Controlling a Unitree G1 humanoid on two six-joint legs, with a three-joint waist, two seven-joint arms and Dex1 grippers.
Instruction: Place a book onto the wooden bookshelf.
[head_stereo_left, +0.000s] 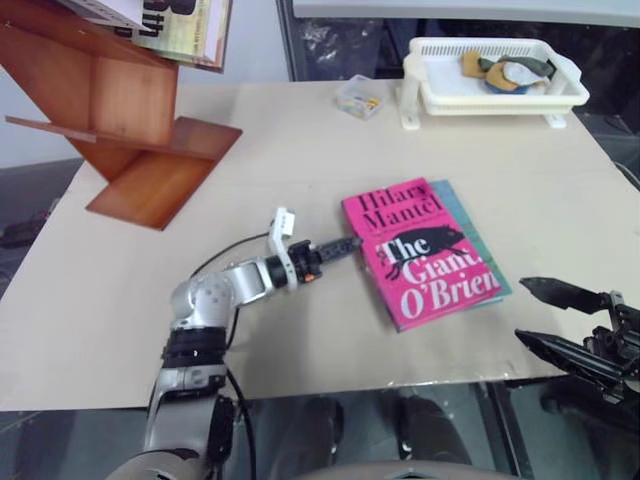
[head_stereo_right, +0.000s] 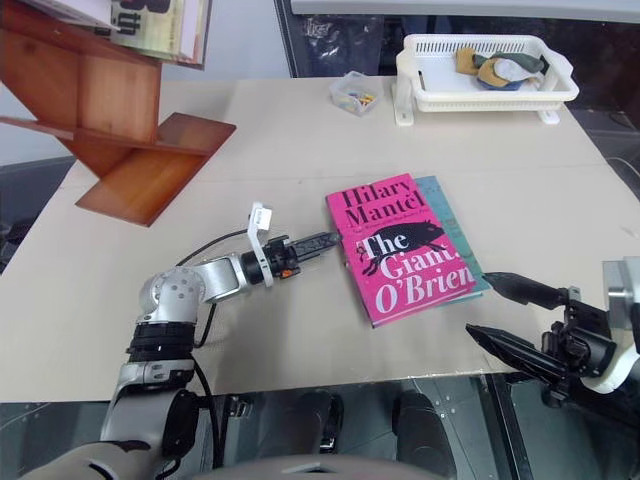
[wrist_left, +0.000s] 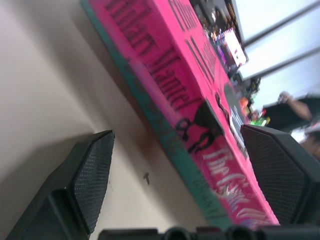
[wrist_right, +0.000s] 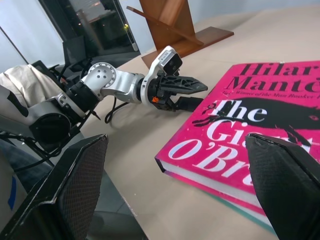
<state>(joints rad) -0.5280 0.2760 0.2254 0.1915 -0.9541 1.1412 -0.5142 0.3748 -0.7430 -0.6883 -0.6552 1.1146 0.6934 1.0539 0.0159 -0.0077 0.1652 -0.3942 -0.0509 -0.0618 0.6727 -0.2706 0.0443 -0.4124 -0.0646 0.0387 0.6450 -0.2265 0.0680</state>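
Head views, book: the pink book (head_stereo_left: 425, 250) lies flat, cover up, near the middle of the table (head_stereo_left: 300, 140), stacked on a teal book (head_stereo_left: 478, 240) whose edge peeks out along its far and right sides.
Head views, shelf: the bookshelf (head_stereo_left: 120, 130) stands at the table's far left corner, well apart from the pink book; pale books (head_stereo_left: 170, 25) lean on its upper board.
Head views, left gripper: the left gripper (head_stereo_left: 345, 246) reaches low over the table, its tips just beside the pink book's left edge; jaws apart, nothing between them.
Head views, right gripper: the right gripper (head_stereo_right: 490, 310) hangs off the table's near right edge, close to the pink book's near corner; jaws spread wide and empty.
Head views, background: a white basket (head_stereo_left: 500, 95) with cloth items sits at the far right, a small clear box (head_stereo_left: 358, 97) just to its left.
Left wrist view: two black fingers (wrist_left: 87, 180) stand wide apart, framing the spines of the pink book (wrist_left: 200, 85) and the teal one beneath it.
Right wrist view: open fingers (wrist_right: 75, 190) flank the pink book's (wrist_right: 250, 135) near corner; the left gripper (wrist_right: 192, 92) meets the cover's left edge, one finger above the other, bookshelf (wrist_right: 172, 25) behind.
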